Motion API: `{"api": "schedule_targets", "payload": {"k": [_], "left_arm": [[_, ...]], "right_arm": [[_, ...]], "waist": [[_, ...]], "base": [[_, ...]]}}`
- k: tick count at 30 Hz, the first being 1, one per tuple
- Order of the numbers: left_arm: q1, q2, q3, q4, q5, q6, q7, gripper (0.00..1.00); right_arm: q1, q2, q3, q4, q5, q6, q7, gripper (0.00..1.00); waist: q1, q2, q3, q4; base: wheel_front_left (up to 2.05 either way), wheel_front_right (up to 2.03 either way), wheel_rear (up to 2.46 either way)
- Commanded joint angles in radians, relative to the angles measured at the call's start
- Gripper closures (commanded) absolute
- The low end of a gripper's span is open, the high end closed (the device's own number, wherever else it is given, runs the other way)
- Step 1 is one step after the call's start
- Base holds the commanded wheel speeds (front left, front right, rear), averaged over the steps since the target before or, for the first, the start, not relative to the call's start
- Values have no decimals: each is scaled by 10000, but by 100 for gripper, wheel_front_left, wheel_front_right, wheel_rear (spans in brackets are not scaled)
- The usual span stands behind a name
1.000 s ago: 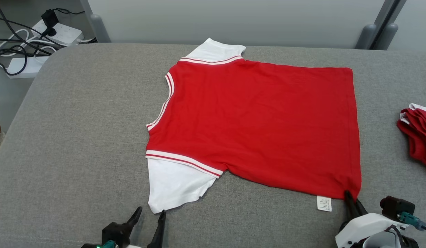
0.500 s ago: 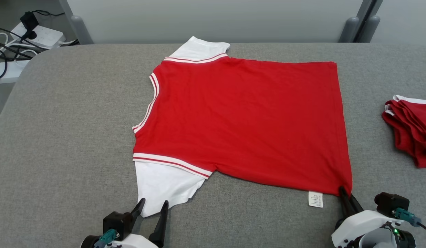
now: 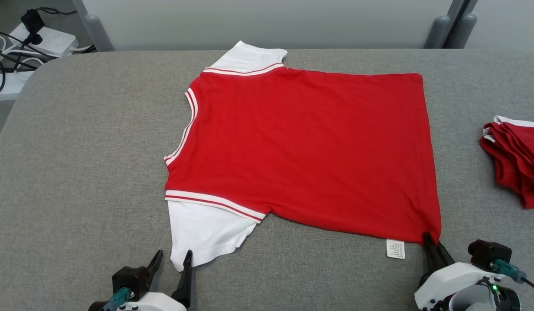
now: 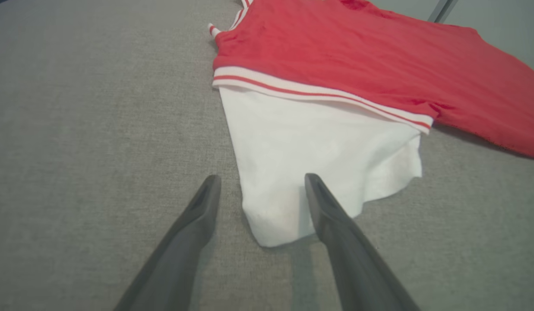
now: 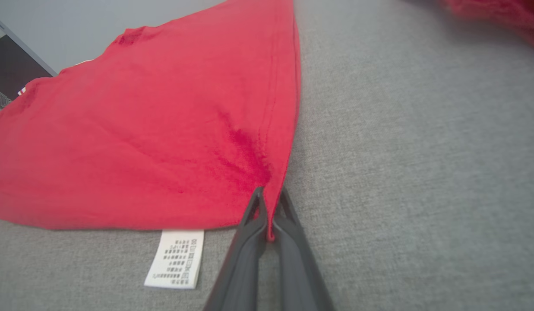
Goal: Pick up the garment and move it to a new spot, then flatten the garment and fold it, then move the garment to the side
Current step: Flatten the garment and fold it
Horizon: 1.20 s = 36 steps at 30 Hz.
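So here's me right now: the garment (image 3: 305, 147), a red tee with white sleeves, lies spread out in the middle of the grey padded table (image 3: 85, 151), collar toward 9 o'clock and hem toward 3.

My right gripper (image 3: 433, 241) is down at 5 o'clock. Its fingers are pinched tight together on the hem corner nearest me. In the right wrist view you can see the red cloth bunch into a little ridge running into the pinch. The white care label (image 3: 395, 249) pokes out from under the edge just at 9 o'clock of that grip, flat on the table.

My left gripper (image 3: 174, 255) is at 7 o'clock, fingers spread wide, nothing clamped. The tip of the near white sleeve (image 3: 206, 229) sits between them in the left wrist view. Can't tell if either finger actually touches the cloth. The other sleeve sticks out at 12 o'clock.

Off at 3 o'clock, well apart from the tee, there's a pile of red clothes (image 3: 515, 160). A power strip (image 3: 44, 39) with cables sits beyond the table's corner at 10 o'clock.
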Motion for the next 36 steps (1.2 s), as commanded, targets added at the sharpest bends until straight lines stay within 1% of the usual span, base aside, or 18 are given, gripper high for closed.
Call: {"api": "schedule_targets", "payload": {"k": [1, 10, 12, 13, 15, 18, 19, 20, 21, 22, 23, 24, 30, 36], "left_arm": [[-103, 56, 293, -103, -80, -25, -134, 0], [-319, 56, -2, 789, -403, -91, -134, 0], [-398, 56, -61, 908, -558, -135, -134, 11], [-439, 56, -72, 921, -605, -142, -134, 13], [-504, 56, -108, 941, -755, -202, -134, 25], [-568, 56, -216, 921, -868, -283, -134, 52], [-580, 56, -237, 903, -910, -319, -134, 58], [-586, 56, -256, 892, -939, -343, -134, 66], [-592, 56, -279, 866, -947, -360, -134, 72], [-592, 56, -279, 866, -947, -360, -134, 72], [-586, 56, -277, 803, -993, -385, -134, 84], [-571, 56, -283, 763, -975, -400, -134, 100], [-334, 56, -352, 366, -1004, -597, -134, 100], [-21, 56, -144, 127, -982, -697, -134, 100]], "right_arm": [[-176, -144, 243, -230, 19, 40, -61, 100], [-235, -191, 382, -180, -6, 40, -61, 100], [-248, -213, 399, -188, 7, 40, -61, 100], [-256, -222, 401, -195, 12, 40, -61, 100], [-268, -231, 409, -206, 21, 40, -61, 100], [-280, -233, 417, -213, 42, 40, -61, 100], [-281, -233, 439, -219, 49, 40, -61, 100], [-281, -236, 476, -229, 55, 40, -61, 100], [-280, -236, 502, -241, 69, 40, -61, 100], [-280, -236, 502, -241, 69, 40, -61, 100], [-282, -233, 534, -255, 85, 40, -61, 100], [-289, -231, 568, -280, 99, 40, -61, 100], [-207, -309, 612, -323, 150, 40, -61, 100], [16, -404, 721, -334, 207, 40, -61, 100]], "waist": [[0, 0, -5, 11], [0, 0, -27, -116], [0, 0, -9, -156], [0, 0, 0, -170], [0, 0, 14, -191], [0, 0, 23, -195], [0, 0, 26, -187], [0, 0, 27, -177], [0, 0, 24, -166], [0, 0, 24, -166], [0, 0, 22, -151], [0, 0, 17, -135], [0, 0, -193, -5], [0, 0, -566, 77]], "base": [[0, 0, 0], [0, 0, 0], [0, 0, 0], [0, 0, 0], [0, 0, 0], [0, 0, 0], [0, 0, 0], [0, 0, 0], [0, 0, 0], [0, 0, 0], [0, 0, 0], [0, 0, 0], [0, 0, 0], [0, 0, 0]]}}
